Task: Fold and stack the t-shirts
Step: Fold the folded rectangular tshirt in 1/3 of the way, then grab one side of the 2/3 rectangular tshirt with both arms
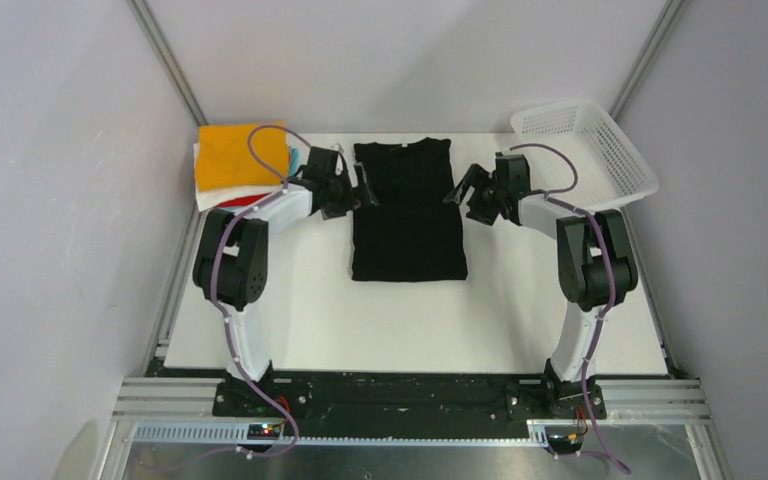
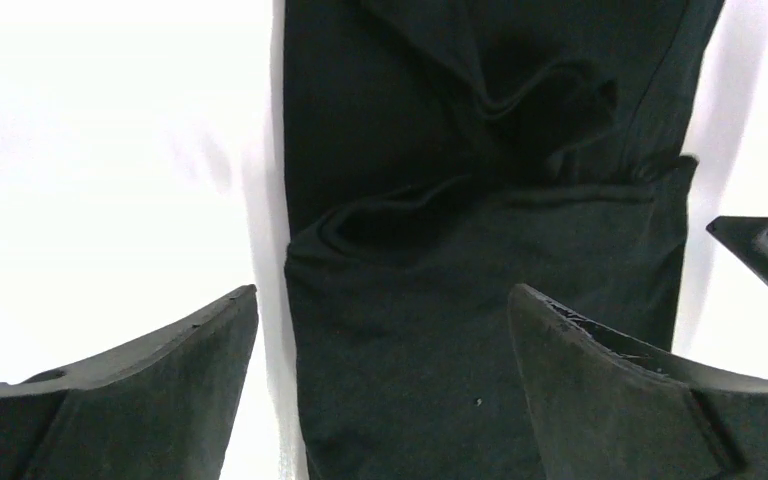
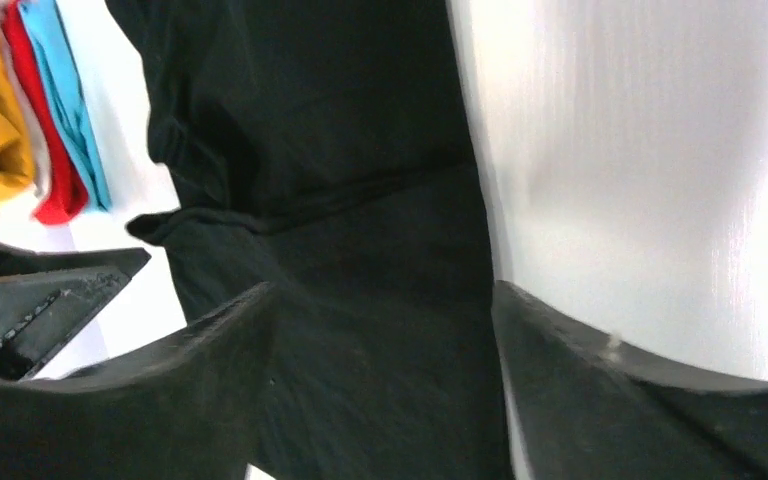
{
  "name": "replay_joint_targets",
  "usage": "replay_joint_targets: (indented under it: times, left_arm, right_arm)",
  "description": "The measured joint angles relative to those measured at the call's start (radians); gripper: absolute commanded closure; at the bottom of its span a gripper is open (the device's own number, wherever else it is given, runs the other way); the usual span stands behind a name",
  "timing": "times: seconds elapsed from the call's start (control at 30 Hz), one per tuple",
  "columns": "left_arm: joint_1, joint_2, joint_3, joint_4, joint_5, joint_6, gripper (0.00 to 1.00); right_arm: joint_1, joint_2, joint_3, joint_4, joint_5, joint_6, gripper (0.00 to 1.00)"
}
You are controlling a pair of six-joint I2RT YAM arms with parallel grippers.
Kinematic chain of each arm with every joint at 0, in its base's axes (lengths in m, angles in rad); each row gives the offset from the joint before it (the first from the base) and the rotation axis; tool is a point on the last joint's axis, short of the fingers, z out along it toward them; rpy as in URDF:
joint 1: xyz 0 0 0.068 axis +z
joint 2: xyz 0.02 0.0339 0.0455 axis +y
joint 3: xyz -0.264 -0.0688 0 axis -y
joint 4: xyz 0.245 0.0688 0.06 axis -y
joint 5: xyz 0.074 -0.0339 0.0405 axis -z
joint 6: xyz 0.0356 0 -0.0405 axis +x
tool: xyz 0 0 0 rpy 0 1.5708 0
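Wide, empty: left claw [image 1: 365, 190], right claw [image 1: 457, 192], flanking black tee [image 1: 407, 215]; folded stack [image 1: 240, 156] far-left, basket [image 1: 588, 150] far-right.

Black tee [image 1: 407, 215]: soft matt cloth, creased at the folds. Orange tee [image 1: 242, 155] is the same dull cloth. Table [image 1: 410, 320]: smooth white, faint sheen. Basket [image 1: 600, 150]: white plastic mesh. Left hand [image 2: 382, 295]: matt black plastic, scuffed along the finger edges. Frame rail [image 1: 165, 398]: bare grey metal.
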State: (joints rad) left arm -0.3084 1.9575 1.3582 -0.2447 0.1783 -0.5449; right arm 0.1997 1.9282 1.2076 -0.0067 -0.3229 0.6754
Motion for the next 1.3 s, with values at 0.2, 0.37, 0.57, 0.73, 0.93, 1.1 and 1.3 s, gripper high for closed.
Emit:
replay_joint_targets:
  times: [0.2,0.37,0.57,0.73,0.93,1.1,1.3]
  left_arm:
    - [0.019,-0.092,-0.010,-0.002,-0.032,0.005,0.00]
    - [0.016,-0.303,-0.175,0.008,-0.040,-0.005,0.00]
    - [-0.026,-0.461,-0.438,0.012,-0.037,-0.043,0.00]
    - [-0.074,-0.468,-0.592,0.019,-0.028,-0.096,0.11]
    - [-0.079,-0.431,-0.638,0.126,0.005,-0.170,0.40]
    - [-0.079,-0.380,-0.639,0.189,0.043,-0.205,0.56]
    - [-0.079,-0.392,-0.681,0.240,0.050,-0.227,0.56]
  right_arm:
    - [0.005,-0.046,0.018,-0.069,0.072,-0.030,0.01]
    - [0.044,-0.193,-0.066,-0.124,0.129,-0.068,0.00]
    - [0.073,-0.405,-0.317,-0.147,0.116,-0.068,0.01]
    - [0.073,-0.449,-0.452,-0.168,0.092,-0.061,0.05]
    - [0.080,-0.447,-0.480,-0.157,0.059,-0.044,0.16]
    - [0.082,-0.420,-0.480,-0.134,0.043,-0.029,0.22]
    - [0.089,-0.402,-0.480,-0.117,0.036,-0.013,0.25]
